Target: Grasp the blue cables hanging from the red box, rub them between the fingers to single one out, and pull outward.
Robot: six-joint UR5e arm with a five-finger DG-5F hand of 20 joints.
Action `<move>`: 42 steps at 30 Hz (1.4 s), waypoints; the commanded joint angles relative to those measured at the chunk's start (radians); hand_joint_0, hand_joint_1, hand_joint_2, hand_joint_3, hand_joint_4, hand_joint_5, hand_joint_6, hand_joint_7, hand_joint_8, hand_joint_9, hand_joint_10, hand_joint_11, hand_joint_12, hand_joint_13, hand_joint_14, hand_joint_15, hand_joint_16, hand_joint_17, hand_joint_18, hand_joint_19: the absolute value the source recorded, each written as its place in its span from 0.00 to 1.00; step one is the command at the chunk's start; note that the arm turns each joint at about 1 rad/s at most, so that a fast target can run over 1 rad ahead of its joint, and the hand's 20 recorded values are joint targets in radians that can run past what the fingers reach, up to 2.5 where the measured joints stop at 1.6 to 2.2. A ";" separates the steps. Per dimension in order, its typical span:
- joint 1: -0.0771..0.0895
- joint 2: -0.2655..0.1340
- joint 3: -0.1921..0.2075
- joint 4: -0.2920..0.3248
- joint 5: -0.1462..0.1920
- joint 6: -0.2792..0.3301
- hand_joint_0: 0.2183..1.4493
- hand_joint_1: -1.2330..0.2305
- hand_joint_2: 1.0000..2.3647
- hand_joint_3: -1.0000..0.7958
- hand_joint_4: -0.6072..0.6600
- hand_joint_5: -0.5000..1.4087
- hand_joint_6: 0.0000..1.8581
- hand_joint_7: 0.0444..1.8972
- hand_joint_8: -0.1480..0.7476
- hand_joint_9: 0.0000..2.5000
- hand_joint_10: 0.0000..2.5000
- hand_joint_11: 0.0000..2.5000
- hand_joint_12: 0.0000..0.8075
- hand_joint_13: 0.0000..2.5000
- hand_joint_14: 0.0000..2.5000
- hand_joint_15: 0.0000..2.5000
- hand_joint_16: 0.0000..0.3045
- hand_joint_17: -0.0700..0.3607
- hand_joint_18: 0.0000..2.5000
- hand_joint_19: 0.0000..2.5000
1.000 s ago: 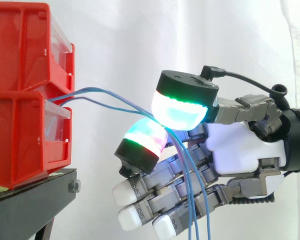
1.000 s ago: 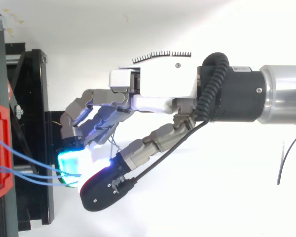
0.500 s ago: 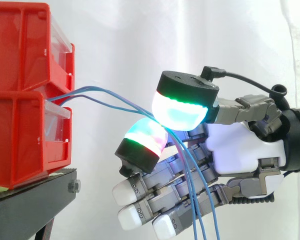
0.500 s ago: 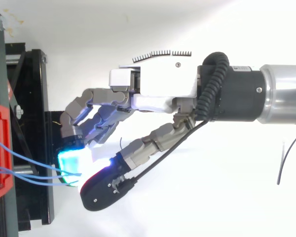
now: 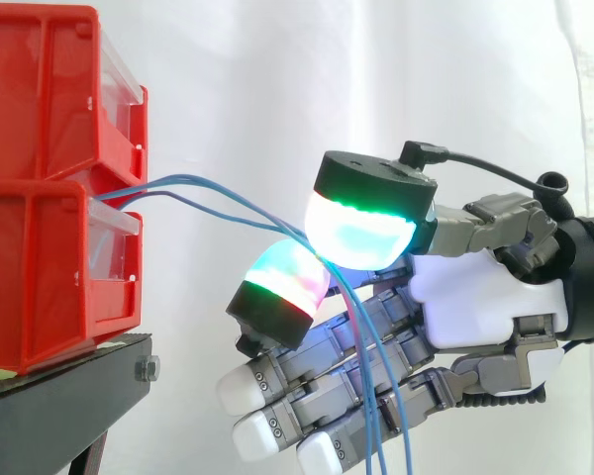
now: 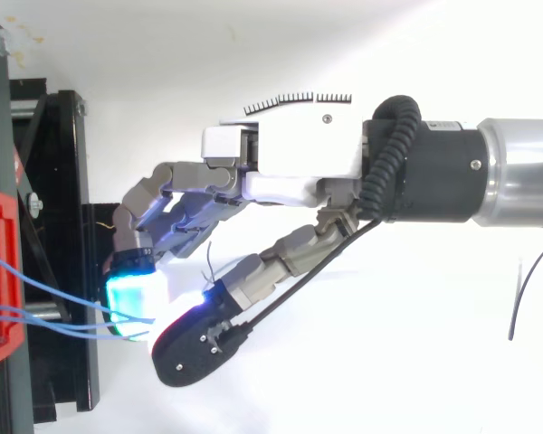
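The hand (image 5: 485, 307) pinches the blue cables (image 5: 228, 203) between two glowing fingertips, near the red box (image 5: 40, 228). The cables arc out from the box's front and hang below the pinch.

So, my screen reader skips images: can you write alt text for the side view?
A robot hand pinches thin blue cables between glowing fingertips. The cables run from stacked red bins on a black stand and hang down past the hand.
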 commanded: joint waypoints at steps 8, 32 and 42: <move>0.001 0.000 0.000 -0.004 0.000 0.003 0.49 0.16 0.00 0.32 0.54 0.14 0.50 0.46 0.46 0.21 0.00 0.10 0.44 0.21 0.00 0.07 0.13 0.37 0.22 0.06; 0.001 0.000 0.000 -0.004 0.000 0.003 0.36 0.28 0.01 0.46 0.49 0.18 0.49 0.59 0.53 0.29 0.00 0.10 0.46 0.24 0.00 0.09 0.14 0.38 0.25 0.10; 0.001 0.000 0.000 -0.004 0.000 0.003 0.48 0.21 0.01 0.42 0.46 0.16 0.50 0.55 0.49 0.27 0.00 0.10 0.46 0.23 0.00 0.08 0.14 0.38 0.23 0.10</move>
